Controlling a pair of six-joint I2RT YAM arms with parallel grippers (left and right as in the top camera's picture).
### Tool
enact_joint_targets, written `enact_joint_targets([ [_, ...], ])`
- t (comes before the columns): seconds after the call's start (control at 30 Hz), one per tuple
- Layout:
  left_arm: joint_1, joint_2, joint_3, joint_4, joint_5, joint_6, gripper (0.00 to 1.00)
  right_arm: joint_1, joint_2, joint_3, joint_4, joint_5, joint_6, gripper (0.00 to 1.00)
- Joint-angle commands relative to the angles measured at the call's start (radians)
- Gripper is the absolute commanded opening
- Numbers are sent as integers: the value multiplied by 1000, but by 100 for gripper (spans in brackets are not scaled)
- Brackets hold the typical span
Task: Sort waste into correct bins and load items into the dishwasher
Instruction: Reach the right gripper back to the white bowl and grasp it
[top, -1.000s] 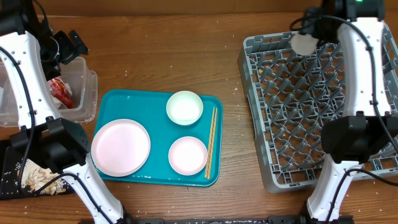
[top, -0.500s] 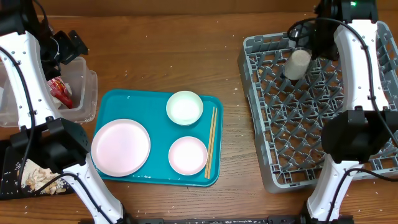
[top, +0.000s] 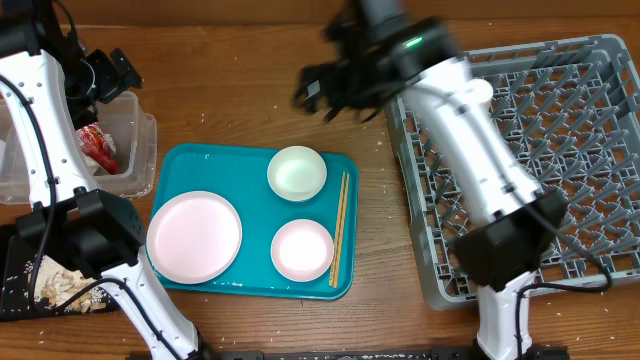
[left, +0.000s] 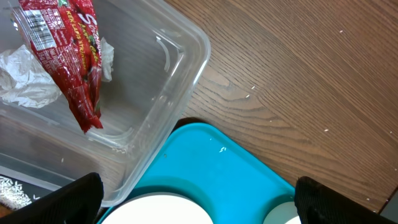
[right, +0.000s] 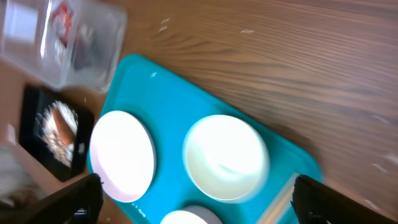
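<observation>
Right tool (top: 330, 95) is held spread and empty just far of the white bowl (top: 296, 172) on the teal tray (top: 195, 165), likely lined up for pickup. Left tool (left: 199, 198) is spread, parked by the clear tub (left: 180, 68).

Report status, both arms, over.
Left gripper open, empty, by clear tub. Right gripper open, empty, near white bowl. Bowl, pink plate, small dish, chopsticks on teal tray. Nothing blocking the bowl.

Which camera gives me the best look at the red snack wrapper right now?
Left wrist: the red snack wrapper lies close and sharp inside the clear tub. Overhead shows a small part beside the left arm; right wrist, only a blurred red patch.
</observation>
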Motion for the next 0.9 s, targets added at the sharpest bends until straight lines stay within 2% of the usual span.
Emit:
enact_joint_targets([
  [0.0,-5,-9,13,2,-10,16,100,137,-23,-69,69,219,-4,91],
  [0.03,-5,-9,13,2,-10,16,100,180,-17,-106,109,248,-5,82],
  [0.1,-5,-9,13,2,-10,16,100,233,3,-166,163,254,-8,80],
  [0.27,-5,-9,13,2,-10,16,100,299,85,-257,210,253,-8,80],
  [0.87,-5,-9,13,2,-10,16,100,351,179,-258,196,254,-8,81],
])
